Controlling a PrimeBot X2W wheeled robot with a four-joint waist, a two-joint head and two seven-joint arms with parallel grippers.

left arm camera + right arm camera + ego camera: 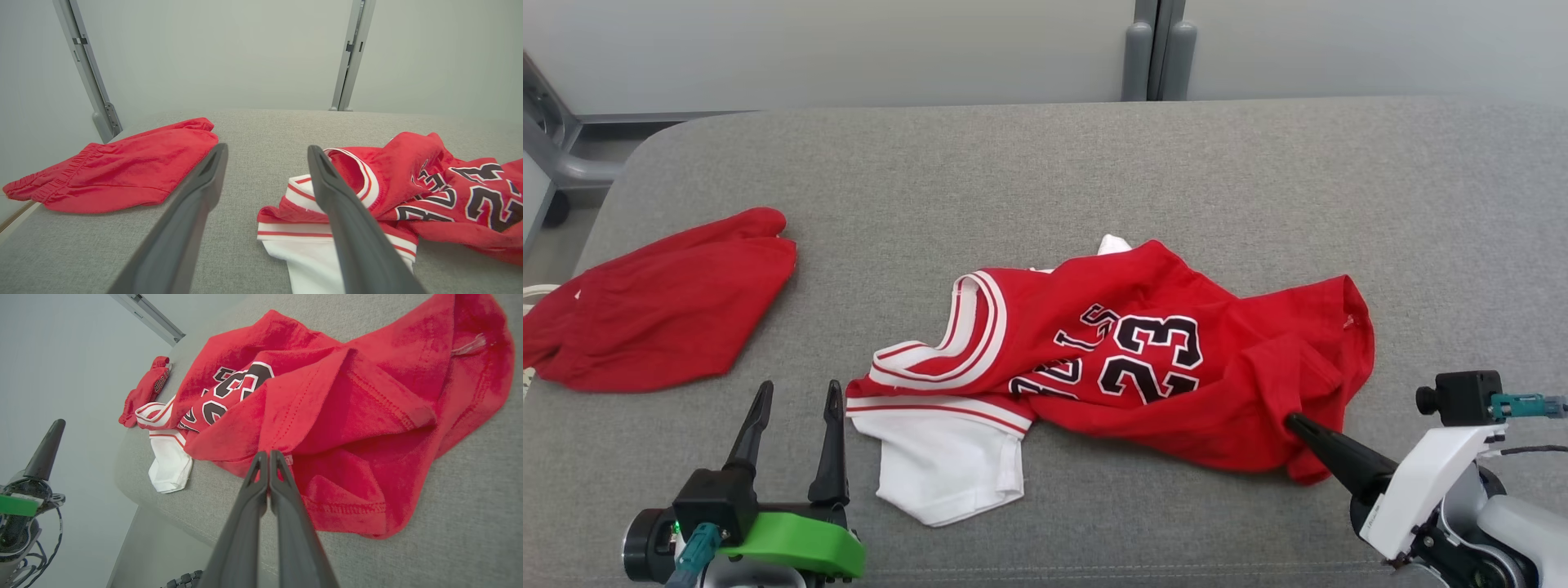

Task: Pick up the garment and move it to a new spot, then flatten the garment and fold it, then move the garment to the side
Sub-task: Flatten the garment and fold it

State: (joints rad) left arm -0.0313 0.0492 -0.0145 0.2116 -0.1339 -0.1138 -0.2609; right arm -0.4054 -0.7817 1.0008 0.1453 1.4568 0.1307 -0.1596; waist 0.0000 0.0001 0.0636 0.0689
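Observation:
The garment (pixel 1143 351) is a red jersey with black "23" lettering and white sleeves, lying crumpled in the middle of the grey padded surface (pixel 1045 163). My right gripper (pixel 1290 419) comes in from the lower right. Its fingers are shut on a fold at the jersey's near right hem, and in the right wrist view the gripper (pixel 268 454) pinches the red cloth (pixel 359 408) at its tips. My left gripper (pixel 796 396) stands open at the lower left, just left of the white sleeve (pixel 947 465) and clear of it. The left wrist view has that gripper (pixel 267 151) wide open, with the jersey (pixel 429 183) to its right.
A second red piece, shorts (pixel 662 310), lies at the surface's left edge; the same shorts (pixel 118 171) lie left of my left fingers. A pale wall with grey metal posts (pixel 1160 49) stands behind. The surface's front edge runs close below both grippers.

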